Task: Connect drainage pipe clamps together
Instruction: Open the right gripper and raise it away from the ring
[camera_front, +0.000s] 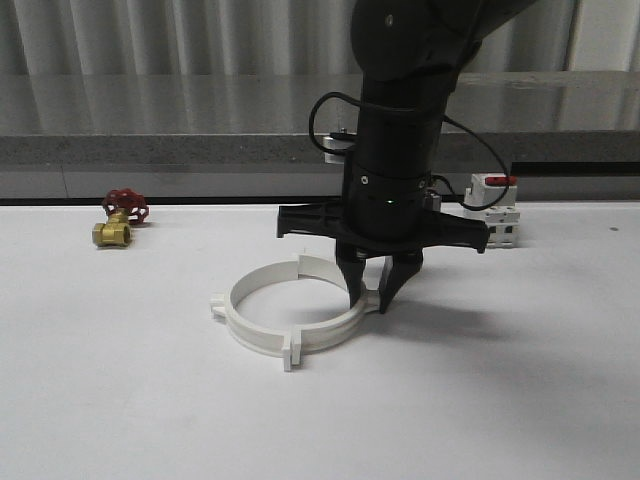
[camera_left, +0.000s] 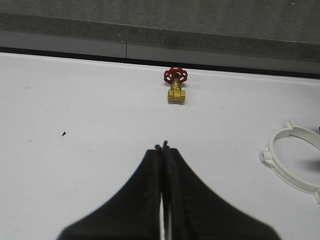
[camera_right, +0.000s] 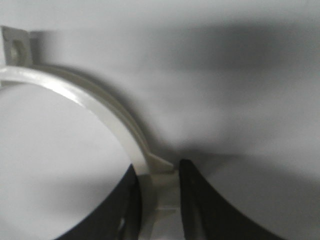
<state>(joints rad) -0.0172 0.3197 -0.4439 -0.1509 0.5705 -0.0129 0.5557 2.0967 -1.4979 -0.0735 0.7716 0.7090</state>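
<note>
The two white drainage pipe clamps (camera_front: 262, 334) lie on the white table as one ring, with a small step at the back (camera_front: 303, 263) where two ends meet. My right gripper (camera_front: 370, 300) points straight down at the ring's right side. Its fingers stand either side of the wall and a small tab there and press against it. In the right wrist view the curved white clamp (camera_right: 100, 107) runs down between the fingers of the right gripper (camera_right: 159, 172). My left gripper (camera_left: 162, 146) is shut and holds nothing. It hovers over bare table, left of the ring (camera_left: 280, 167).
A brass valve with a red handwheel (camera_front: 121, 219) lies at the back left, also seen ahead of the left gripper (camera_left: 176, 86). A white breaker block with a red switch (camera_front: 495, 205) stands at the back right. A grey ledge (camera_front: 150, 150) bounds the table's far edge.
</note>
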